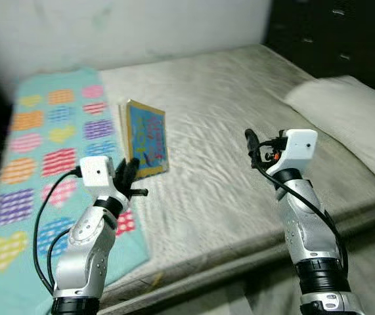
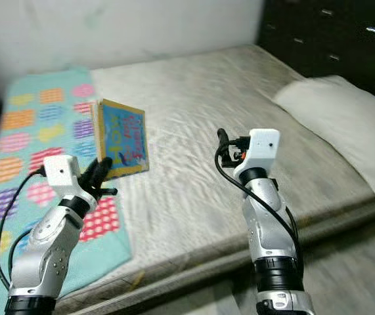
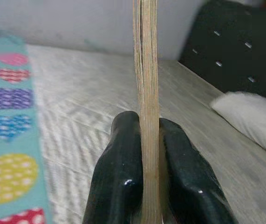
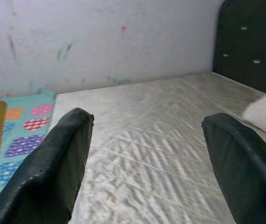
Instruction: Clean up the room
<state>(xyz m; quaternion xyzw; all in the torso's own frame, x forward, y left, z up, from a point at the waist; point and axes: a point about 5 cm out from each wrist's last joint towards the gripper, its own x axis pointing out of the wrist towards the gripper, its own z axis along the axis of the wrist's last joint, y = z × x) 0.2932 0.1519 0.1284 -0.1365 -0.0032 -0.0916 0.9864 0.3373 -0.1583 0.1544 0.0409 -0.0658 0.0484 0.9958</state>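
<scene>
One item is in hand: a picture book (image 1: 146,139) with a blue cover and yellow border, held upright above the bed by the left gripper (image 1: 129,176). The left wrist view shows the two black fingers (image 3: 119,182) pinched on the book's lower edge, page block standing vertical between them. The book is clear of the mattress (image 1: 240,131), over the line where the teal heart-patterned blanket (image 1: 43,164) meets the bare quilted surface.

The right gripper (image 1: 251,146) is raised over the middle of the mattress, fingers spread wide with nothing between them. A white pillow (image 1: 351,118) lies near the dark headboard (image 1: 345,33), well apart from both arms.

Risks noted:

- The hold is on one narrow edge only. The book's weight stands above the pinch, so any swing of the arm may lever it over or let it slide out between the fingers.
- The pages are squeezed only at the bottom; the upper part could fan open and shift the balance.
- The head views are somewhat blurred, which suggests the camera is moving; walking jolts would add to both risks.
- A dropped book would likely land on the mattress or blanket, but could slip off the near edge to the floor.
- No destination for the book is visible.
</scene>
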